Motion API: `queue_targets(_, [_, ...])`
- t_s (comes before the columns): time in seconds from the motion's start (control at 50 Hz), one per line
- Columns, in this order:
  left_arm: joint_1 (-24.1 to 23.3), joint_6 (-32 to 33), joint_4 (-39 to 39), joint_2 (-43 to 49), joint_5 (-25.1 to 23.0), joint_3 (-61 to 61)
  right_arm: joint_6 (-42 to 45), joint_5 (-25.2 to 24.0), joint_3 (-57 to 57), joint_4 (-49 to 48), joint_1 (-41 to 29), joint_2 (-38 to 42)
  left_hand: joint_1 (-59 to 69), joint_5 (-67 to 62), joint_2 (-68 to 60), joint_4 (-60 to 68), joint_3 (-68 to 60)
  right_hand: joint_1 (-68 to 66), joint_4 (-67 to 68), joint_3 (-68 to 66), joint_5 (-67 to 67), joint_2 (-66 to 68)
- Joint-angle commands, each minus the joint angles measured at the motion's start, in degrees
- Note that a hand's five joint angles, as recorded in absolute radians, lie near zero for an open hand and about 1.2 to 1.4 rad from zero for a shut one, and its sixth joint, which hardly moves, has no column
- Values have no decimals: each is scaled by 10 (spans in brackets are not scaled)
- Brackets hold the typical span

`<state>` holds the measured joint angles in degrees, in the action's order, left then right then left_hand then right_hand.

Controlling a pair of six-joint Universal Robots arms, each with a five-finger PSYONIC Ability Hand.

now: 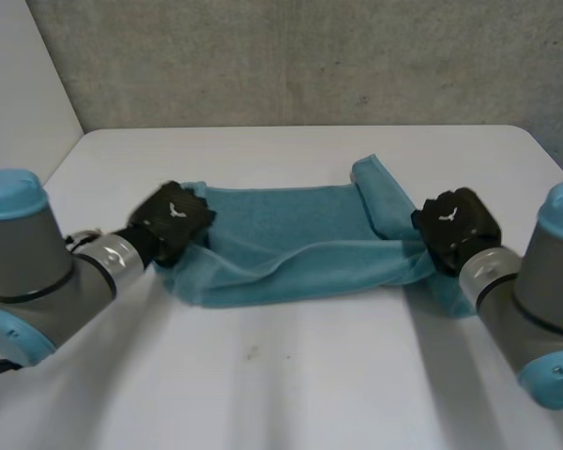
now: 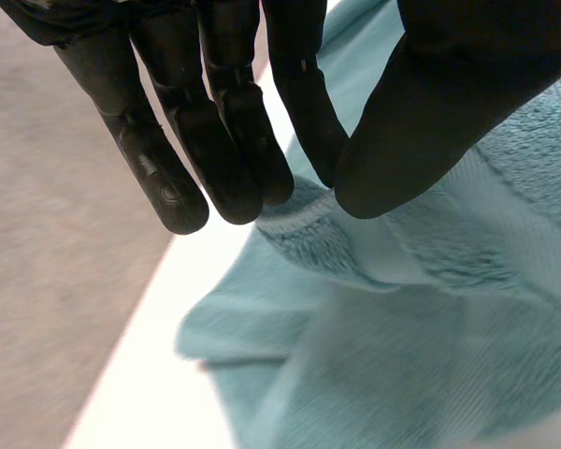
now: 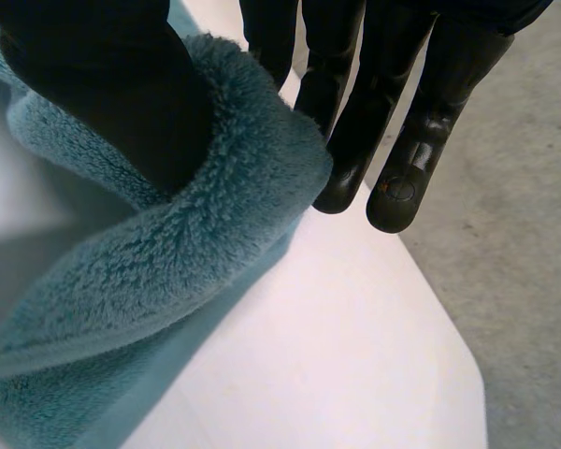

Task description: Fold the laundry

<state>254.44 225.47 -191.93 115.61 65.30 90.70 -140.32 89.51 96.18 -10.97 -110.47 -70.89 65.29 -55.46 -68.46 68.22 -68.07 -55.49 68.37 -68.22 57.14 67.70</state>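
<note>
Lengthwise, a teal towel [image 1: 291, 234] lies across the middle of the white desk [image 1: 291, 375], stretched between the two hands, its near edge sagging in a loose fold. The left hand [image 1: 172, 220] sits at the towel's 9 o'clock end. In the left wrist view, its thumb and fingertips [image 2: 309, 140] meet on the hem, pinching it. The right hand [image 1: 453, 228] is at the 3 o'clock end. There the pile wraps over the thumb and is clamped against straight fingers [image 3: 402, 140]. A flap of towel rises toward 11 o'clock from the right hand.
</note>
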Motion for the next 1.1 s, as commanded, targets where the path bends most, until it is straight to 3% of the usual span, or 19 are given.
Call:
queue_targets(0.02, [4,3,10,-108,105,51,0,-14,-22,137,28,-91,147,-145,-115,118,-119,-245,116,-118,129,123])
queue_targets(0.06, [7,6,15,-152,133,93,0,-19,-22,155,31,-96,147,-145,-115,118,-119,-245,116,-118,129,123])
queue_targets(0.22, [33,0,41,-163,132,170,5,-45,9,176,25,-87,147,-145,-115,118,-119,-245,116,-118,129,123])
queue_targets(0.4, [32,-1,33,-68,132,135,7,-43,-19,175,23,1,147,-145,-115,118,-119,-245,116,-118,129,123])
queue_targets(0.42, [31,-1,33,-61,132,128,5,-43,-20,172,23,2,79,-77,-47,50,-51,-245,116,-118,129,123])
queue_targets(0.44, [30,-1,33,-59,132,125,4,-42,-20,170,23,3,-80,81,112,-109,108,-245,116,-118,129,123])
queue_targets(0.46, [30,-1,33,-59,132,125,4,-42,-20,170,23,3,-81,83,113,-111,109,-245,116,-118,129,123])
queue_targets(0.48, [28,-1,33,-60,132,125,3,-42,-20,169,23,3,-190,191,221,-219,218,-245,116,-118,129,123])
queue_targets(0.5, [25,-1,33,-63,132,125,2,-42,-20,169,24,4,-212,214,244,-242,240,-245,116,-118,129,123])
queue_targets(0.74, [23,-4,39,-87,132,161,-2,-36,-20,148,26,12,-245,246,276,-274,272,-245,116,-118,129,123])
queue_targets(0.92, [28,-48,31,-84,132,163,-2,-16,-17,134,24,27,-266,268,298,-296,294,-245,116,-118,129,123])
queue_targets(1.1, [28,-55,-44,-24,132,133,-3,-16,-9,133,23,29,-266,268,298,-296,294,-245,116,-118,129,123])
